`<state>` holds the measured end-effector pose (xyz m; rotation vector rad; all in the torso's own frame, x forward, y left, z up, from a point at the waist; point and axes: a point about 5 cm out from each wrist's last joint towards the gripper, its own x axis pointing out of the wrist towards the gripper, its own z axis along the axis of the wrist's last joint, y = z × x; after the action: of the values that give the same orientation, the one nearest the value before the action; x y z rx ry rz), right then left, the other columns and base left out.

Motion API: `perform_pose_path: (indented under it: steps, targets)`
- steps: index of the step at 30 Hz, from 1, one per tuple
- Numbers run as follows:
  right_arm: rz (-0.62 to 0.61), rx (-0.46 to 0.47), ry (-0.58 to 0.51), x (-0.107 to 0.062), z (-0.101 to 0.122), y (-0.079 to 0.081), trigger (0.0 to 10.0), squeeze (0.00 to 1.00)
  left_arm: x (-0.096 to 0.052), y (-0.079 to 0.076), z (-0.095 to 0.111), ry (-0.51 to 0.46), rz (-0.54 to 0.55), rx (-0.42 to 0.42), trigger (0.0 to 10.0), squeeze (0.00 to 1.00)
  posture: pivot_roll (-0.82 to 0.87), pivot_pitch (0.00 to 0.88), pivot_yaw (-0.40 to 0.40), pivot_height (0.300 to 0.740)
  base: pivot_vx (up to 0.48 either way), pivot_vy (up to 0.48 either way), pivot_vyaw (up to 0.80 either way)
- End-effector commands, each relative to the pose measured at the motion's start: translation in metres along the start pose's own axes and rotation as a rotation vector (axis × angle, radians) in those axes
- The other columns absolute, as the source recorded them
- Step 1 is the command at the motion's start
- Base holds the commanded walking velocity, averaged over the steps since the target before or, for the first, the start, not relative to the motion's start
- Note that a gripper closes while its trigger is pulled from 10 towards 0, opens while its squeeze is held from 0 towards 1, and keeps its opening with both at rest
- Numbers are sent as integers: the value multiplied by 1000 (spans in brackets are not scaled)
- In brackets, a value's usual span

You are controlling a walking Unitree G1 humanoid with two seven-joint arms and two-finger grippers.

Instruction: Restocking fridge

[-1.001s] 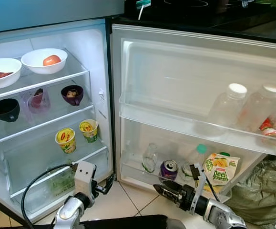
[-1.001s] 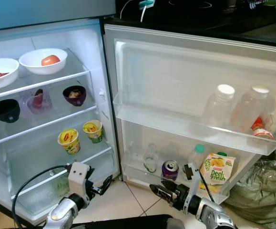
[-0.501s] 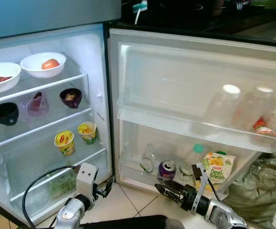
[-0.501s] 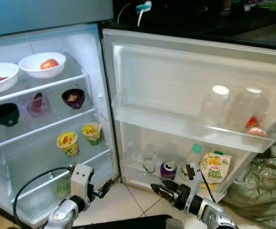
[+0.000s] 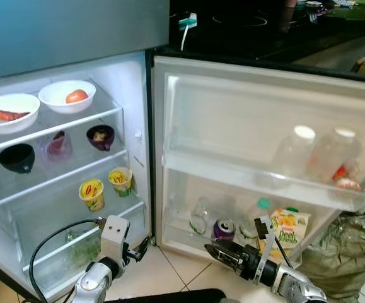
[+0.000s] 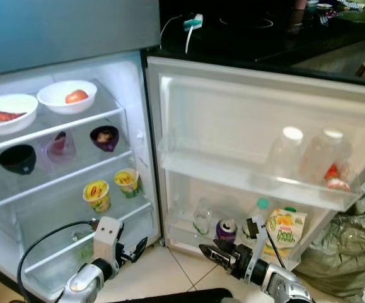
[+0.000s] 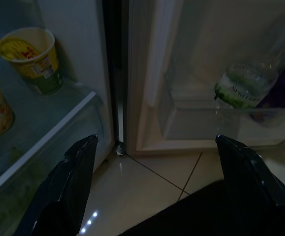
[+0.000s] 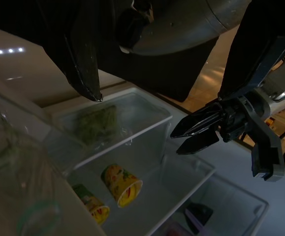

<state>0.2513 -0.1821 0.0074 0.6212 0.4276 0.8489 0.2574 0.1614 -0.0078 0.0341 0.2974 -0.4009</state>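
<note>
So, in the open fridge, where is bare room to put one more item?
The upper door shelf is bare left of the two clear bottles. The cup shelf is free left of the yellow cups. The lower door shelf is crowded: glass bottle, purple can, juice pouch. The top shelf holds two white bowls.

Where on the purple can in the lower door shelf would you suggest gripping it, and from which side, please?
I would take the purple can by its upper body, just below the rim, coming down from above and in front. It stands upright, and the door shelf wall hides its lower part. A glass bottle and a green-capped bottle stand on either side, so the fingers should close front to back. The right gripper is nearest.
</note>
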Motion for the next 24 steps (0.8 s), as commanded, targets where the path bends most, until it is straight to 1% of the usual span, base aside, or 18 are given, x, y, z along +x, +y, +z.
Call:
perform_pose_path:
  steps: [1, 4, 5, 8, 13, 15, 24]
  targets:
    - [2, 5, -1, -1, -1, 0, 10000, 0, -2, 3, -2, 19, 0, 22, 10000, 0, -5, 0, -45, 642, 0, 0, 0]
    - [9, 6, -1, 0, 0, 0, 10000, 0, -3, 2, -4, 23, -3, 23, 10000, 0, -5, 0, -45, 652, 0, 0, 0]
    - [11, 7, -2, 0, 0, 0, 10000, 0, -3, 2, -6, 44, -7, 33, 10000, 0, -5, 0, -45, 657, -322, 0, 0]
    - [15, 11, -2, 0, 0, 0, 10000, 0, -3, -1, -9, 74, -22, 45, 10000, 0, -3, 0, -45, 672, -480, 0, 0]
    - [17, 11, -1, 0, 0, 0, 10000, 0, -3, -2, -9, 71, -22, 45, 10000, 0, -3, 0, -45, 682, -480, 0, 0]
    - [22, 11, -1, 0, 0, 0, 10000, 0, -3, -3, -8, 50, -26, 28, 10000, 0, -4, 0, -45, 697, 0, 0, 0]
    - [42, 12, -1, 0, 0, 2, 10000, 0, -2, -2, -7, 48, -24, 32, 10000, 0, -4, 0, -45, 732, 0, 0, 0]
